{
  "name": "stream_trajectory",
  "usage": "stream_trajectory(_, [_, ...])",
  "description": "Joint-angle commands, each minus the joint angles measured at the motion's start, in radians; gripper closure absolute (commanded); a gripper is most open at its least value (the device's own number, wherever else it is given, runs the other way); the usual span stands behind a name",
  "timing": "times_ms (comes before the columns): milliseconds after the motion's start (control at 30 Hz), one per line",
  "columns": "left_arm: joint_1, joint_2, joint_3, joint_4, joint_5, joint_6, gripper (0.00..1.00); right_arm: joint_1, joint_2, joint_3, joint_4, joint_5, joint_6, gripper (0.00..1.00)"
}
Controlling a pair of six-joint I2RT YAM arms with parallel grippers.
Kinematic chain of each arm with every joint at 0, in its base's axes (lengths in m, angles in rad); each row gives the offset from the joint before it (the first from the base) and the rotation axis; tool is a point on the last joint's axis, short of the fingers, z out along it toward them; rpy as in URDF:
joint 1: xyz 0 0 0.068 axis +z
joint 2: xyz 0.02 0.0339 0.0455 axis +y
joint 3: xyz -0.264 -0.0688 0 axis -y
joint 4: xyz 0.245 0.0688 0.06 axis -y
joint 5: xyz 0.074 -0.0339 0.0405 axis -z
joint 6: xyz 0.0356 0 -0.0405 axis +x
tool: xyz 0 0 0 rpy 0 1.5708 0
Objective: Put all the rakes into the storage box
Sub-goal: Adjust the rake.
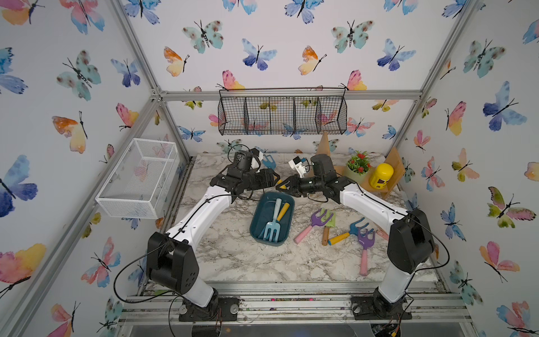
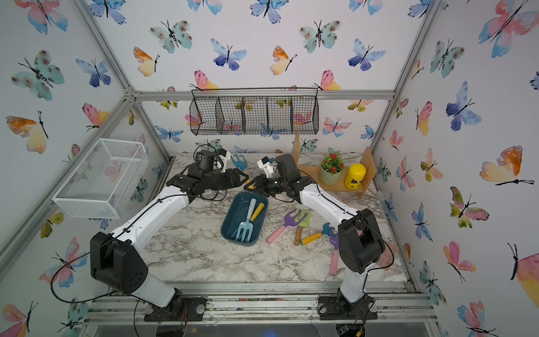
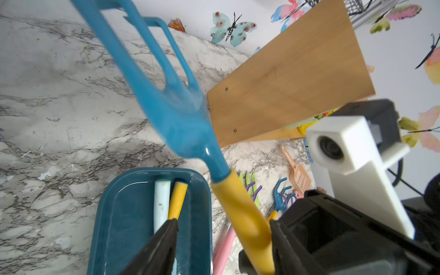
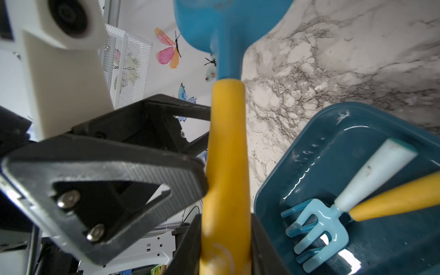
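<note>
Right pincer (image 4: 226, 233): clamped on the yellow handle of the rake (image 3: 176, 114); you hold it off the worktop.
Left pincer (image 3: 223, 219): jaws apart around that handle.
Storage box (image 3: 128, 226): just below both pincers, two tools inside.
Left for you: lower the rake, release.
</note>
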Motion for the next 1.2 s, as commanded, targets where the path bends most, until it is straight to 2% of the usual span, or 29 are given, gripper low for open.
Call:
stream_trajectory(0, [0.004, 0.011, -0.028, -0.090, -0.014, 0.062, 0.36, -0.010, 0.000, 0.043, 0.022, 0.029, -0.014, 0.81])
stream_trajectory(133, [0.003, 0.005, -0.059, -0.035, 0.040, 0.038, 0.36, -0.010, 0.003, 0.042, 0.011, 0.027, -0.020, 0.82])
stream_trajectory(233, [0.003, -0.027, -0.067, 0.003, 0.044, 0.072, 0.34, -0.010, 0.003, 0.039, -0.003, 0.029, -0.025, 0.81])
stream_trajectory(367, [-0.003, -0.065, -0.017, -0.023, -0.025, 0.247, 0.34, -0.010, 0.020, 0.069, -0.080, 0.032, -0.055, 0.82])
stream_trajectory(500, [-0.076, -0.094, 0.014, -0.068, -0.251, 0.511, 0.34, -0.010, 0.040, 0.099, -0.157, 0.032, -0.090, 0.82])
stream_trajectory(633, [-0.221, -0.162, -0.103, 0.007, -0.525, 0.799, 0.35, -0.010, 0.064, 0.120, -0.202, 0.028, -0.106, 0.82])
stream_trajectory(733, [-0.276, -0.224, -0.228, 0.110, -0.620, 0.949, 0.36, -0.010, 0.073, 0.127, -0.208, 0.016, -0.107, 0.83])
stream_trajectory(900, [-0.315, -0.277, -0.354, 0.208, -0.808, 1.201, 0.39, -0.010, 0.072, 0.134, -0.213, 0.007, -0.113, 0.83])
stream_trajectory(967, [-0.326, -0.299, -0.418, 0.299, -0.894, 1.297, 0.38, -0.010, 0.072, 0.135, -0.217, 0.002, -0.114, 0.82])
stream_trajectory(1167, [-0.330, -0.340, -0.482, 0.386, -0.953, 1.430, 0.36, -0.010, 0.075, 0.135, -0.300, -0.011, -0.156, 0.83])
